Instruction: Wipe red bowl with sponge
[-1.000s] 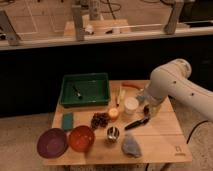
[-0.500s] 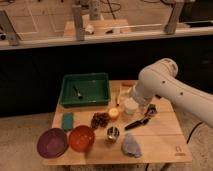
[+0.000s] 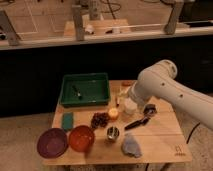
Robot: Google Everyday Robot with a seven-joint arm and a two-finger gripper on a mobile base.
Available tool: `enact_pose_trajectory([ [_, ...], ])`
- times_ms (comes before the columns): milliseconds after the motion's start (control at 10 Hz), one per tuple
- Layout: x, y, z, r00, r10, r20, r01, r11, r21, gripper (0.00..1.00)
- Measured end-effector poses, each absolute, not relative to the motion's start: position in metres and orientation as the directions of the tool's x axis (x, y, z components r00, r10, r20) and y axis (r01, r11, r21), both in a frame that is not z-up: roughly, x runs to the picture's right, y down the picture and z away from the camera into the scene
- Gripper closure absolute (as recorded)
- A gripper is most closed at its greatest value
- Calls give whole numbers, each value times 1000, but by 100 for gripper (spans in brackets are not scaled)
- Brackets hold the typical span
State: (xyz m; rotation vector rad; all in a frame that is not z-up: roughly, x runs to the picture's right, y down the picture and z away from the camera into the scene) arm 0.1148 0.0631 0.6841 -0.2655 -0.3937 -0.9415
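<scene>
Light wooden table [image 3: 161, 141] sits lower centre of the frame, against a dark wall, with a pale railing across the top. The white robot arm [image 3: 165, 87] comes in from the right edge and bends down toward the back middle of the table. The gripper [image 3: 125, 98] hangs at its lower end, just right of the big green rectangular tray [image 3: 85, 82] and above a small white cup [image 3: 129, 106]. Its jaws stand wide and nothing is seen held between them. The glossy orange-red round bowl [image 3: 81, 138] is at the front left of the table, upright and touching or nearly touching the dark purple bowl [image 3: 52, 142] to its left. The small flat teal-green sponge [image 3: 67, 120] lies flat just behind those two bowls, in front of the tray's left corner and well apart from the gripper. A small dark object [image 3: 77, 91] lies inside the tray. At mid-table there is a dark reddish cluster [image 3: 100, 120], with a small orange round thing [image 3: 113, 114] just to its right. A little metal cup [image 3: 113, 133] stands in front of them, right of the red bowl. A crumpled grey-blue cloth [image 3: 131, 147] lies at the front edge. A dark long-handled utensil [image 3: 138, 122] lies slantwise under the arm, right of centre.
</scene>
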Motion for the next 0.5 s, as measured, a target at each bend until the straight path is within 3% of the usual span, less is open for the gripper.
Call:
enact_pose_trajectory([
  [500,46,30,696,7,-923,384,965,107,238,20],
])
